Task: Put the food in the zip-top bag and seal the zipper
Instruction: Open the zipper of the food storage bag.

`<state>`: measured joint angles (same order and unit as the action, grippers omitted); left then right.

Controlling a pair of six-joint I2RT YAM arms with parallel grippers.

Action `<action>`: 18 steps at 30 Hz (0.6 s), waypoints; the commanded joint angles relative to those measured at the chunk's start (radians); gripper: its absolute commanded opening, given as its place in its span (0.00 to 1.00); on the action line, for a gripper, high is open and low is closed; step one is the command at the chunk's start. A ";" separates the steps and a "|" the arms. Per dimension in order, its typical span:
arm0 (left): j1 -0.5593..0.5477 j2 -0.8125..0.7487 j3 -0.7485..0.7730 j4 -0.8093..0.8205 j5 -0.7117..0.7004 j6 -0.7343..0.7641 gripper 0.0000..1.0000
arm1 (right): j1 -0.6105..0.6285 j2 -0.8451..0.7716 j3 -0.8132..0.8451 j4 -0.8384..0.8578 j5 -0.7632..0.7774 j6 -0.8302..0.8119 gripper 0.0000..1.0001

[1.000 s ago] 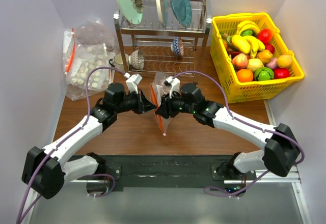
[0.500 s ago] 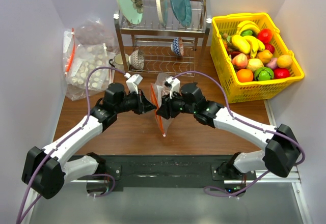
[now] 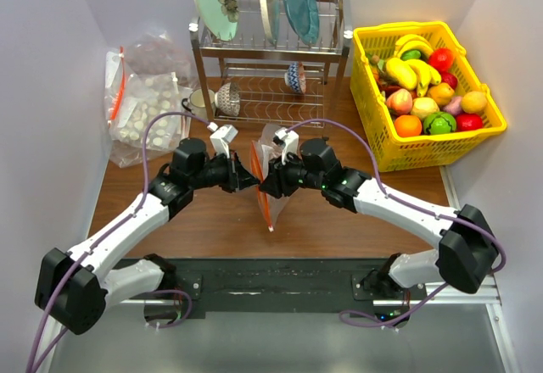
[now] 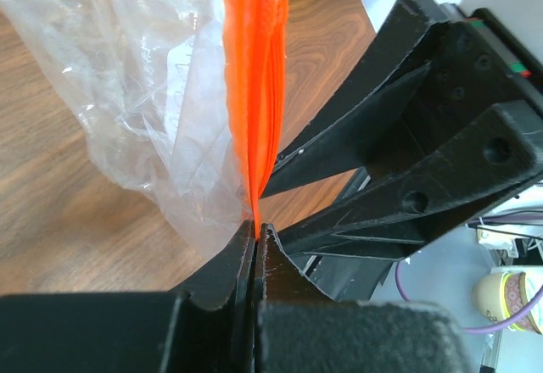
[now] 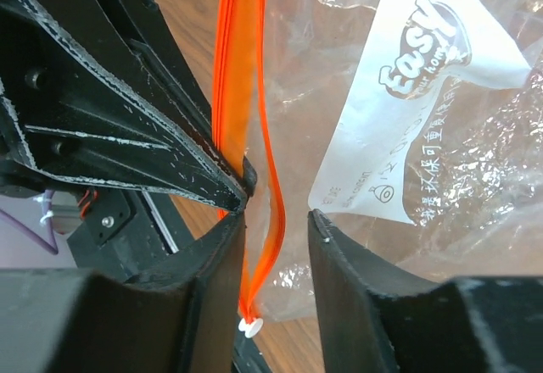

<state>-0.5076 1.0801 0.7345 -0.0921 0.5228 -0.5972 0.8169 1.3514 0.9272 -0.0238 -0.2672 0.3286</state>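
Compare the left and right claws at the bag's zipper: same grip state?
No. The left claw is shut, pinching the zipper flat between its tips, while the right claw is open and the strip passes loosely through its gap. The left claw reaches in from the bag's left, the right claw from its right. Shared: both meet at the orange-red edge of the zip-top bag.

We've got bright, even light from above – barely any shadows. Up close the zipper [image 4: 254,85] blows out, edges soft.
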 commanded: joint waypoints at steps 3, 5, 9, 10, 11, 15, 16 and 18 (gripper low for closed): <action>-0.006 -0.042 0.054 0.011 0.046 0.017 0.00 | -0.005 -0.005 -0.021 0.105 -0.107 0.016 0.29; -0.006 -0.043 0.054 0.011 0.046 0.016 0.00 | -0.005 -0.011 -0.025 0.111 -0.115 0.021 0.13; -0.006 -0.043 0.057 -0.012 0.023 0.022 0.00 | -0.005 -0.043 -0.019 0.068 -0.066 0.018 0.00; -0.006 -0.040 0.065 -0.024 0.010 0.027 0.00 | -0.005 -0.047 -0.015 0.027 -0.002 0.018 0.00; -0.006 -0.037 0.071 -0.044 -0.027 0.040 0.00 | -0.005 -0.054 0.002 -0.006 0.034 0.012 0.00; -0.006 -0.005 0.124 -0.188 -0.160 0.103 0.00 | -0.005 -0.072 0.044 -0.136 0.222 -0.002 0.00; -0.006 0.004 0.162 -0.220 -0.194 0.131 0.00 | -0.005 -0.083 0.054 -0.169 0.265 -0.002 0.00; -0.005 0.039 0.201 -0.313 -0.291 0.154 0.00 | -0.005 -0.090 0.068 -0.206 0.333 0.000 0.00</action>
<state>-0.5079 1.0775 0.8268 -0.2497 0.4080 -0.5304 0.8150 1.3087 0.9264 -0.1181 -0.1299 0.3397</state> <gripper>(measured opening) 0.020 0.010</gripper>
